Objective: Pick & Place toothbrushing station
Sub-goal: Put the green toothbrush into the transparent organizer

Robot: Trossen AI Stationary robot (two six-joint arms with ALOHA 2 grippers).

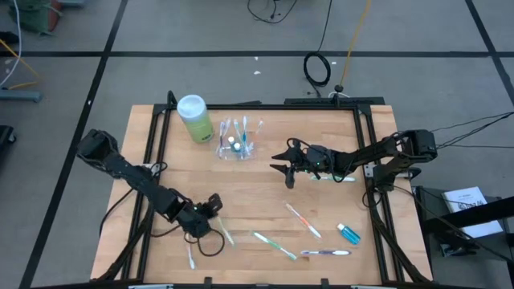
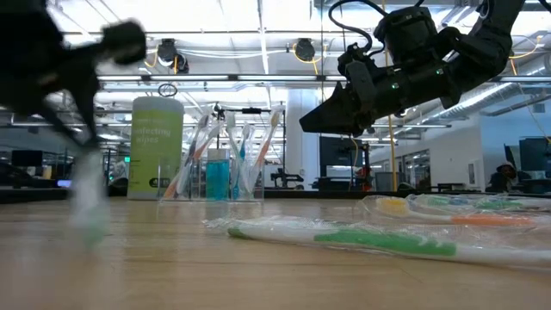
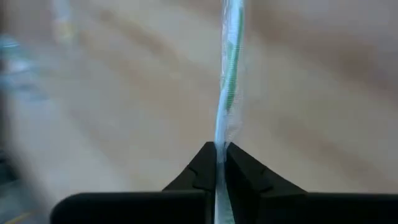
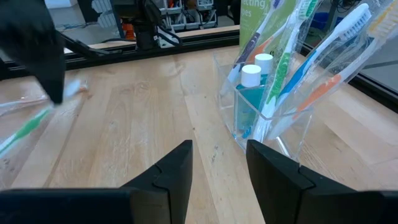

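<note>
The left gripper [image 1: 210,207] sits low at the near-left part of the worktop [image 1: 265,201], clenched on a wrapped green brush [image 3: 227,74]. In the left wrist view the two fingers meet on the brush's end, and its long axis runs straight out ahead of them, in line with the arm's reach. In the high view the held brush appears as a pale sliver trailing from the gripper toward the near edge; its exact tilt there is too small to read.

The cup [image 1: 236,143] stands toward the far edge, well apart from this gripper, up and slightly right of it across open wood, with the bottle [image 1: 194,118] just beside it on the left. It already holds several brushes leaning out like a fan, plus two small blue bottles. For a drop-in, I judge the held brush must be carried, already fairly upright, over the cup's mouth.

The right gripper [image 1: 287,163] hovers above the worktop, released, its fingers parted and aimed at the cup, which is near it on its left. It is the nearer arm to the cup.

Loose brushes [image 1: 303,220] and a small blue bottle [image 1: 348,234] lie at the near right, mostly slanted, closer to the right arm.
</note>
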